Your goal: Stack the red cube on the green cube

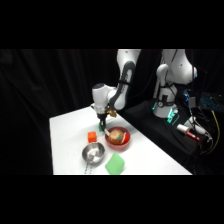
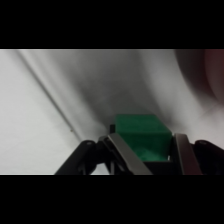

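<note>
Holding something tan, the red bowl [image 1: 118, 139] sits beside the metal bowl [image 1: 93, 152]; my jaws [image 2: 146, 150] straddle the green cube [image 2: 141, 136], whether gripping it I cannot tell.

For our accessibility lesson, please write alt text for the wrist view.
A deep green cube sits between the gripper's two metal fingers at the bottom of the wrist view, on a white table. A blurred red shape edges in at upper right.

red cube [image 1: 91, 137] sits left of the red bowl [image 1: 118, 139], above a metal bowl [image 1: 93, 153].
</note>
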Motion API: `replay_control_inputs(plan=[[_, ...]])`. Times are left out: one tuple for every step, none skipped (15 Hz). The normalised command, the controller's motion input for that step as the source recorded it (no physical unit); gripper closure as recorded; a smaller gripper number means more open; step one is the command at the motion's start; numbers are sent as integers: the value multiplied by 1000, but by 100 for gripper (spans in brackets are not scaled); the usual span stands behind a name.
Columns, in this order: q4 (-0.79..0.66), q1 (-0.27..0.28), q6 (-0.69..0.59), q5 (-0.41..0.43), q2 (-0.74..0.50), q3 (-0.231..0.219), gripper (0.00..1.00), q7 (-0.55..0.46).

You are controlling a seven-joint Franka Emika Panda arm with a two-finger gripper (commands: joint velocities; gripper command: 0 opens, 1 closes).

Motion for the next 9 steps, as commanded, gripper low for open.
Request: replay_control_inputs(plan=[[61, 141, 65, -34, 18, -143, 68, 24], [54, 144, 46, -50, -2, -149, 71, 25], [52, 147, 14, -72, -24, -160, 71, 29], [53, 125, -31, -69, -46, -139, 72, 7], [52, 91, -127, -71, -98, -102, 74, -52], [50, 94, -210, -99, -146, -102, 74, -76], [47, 89, -278, -104, -198, -90, 74, -98], [39, 94, -307, -116, -244, -89, 75, -100], [40, 114, -329, -145, -269, -108, 75, -80]])
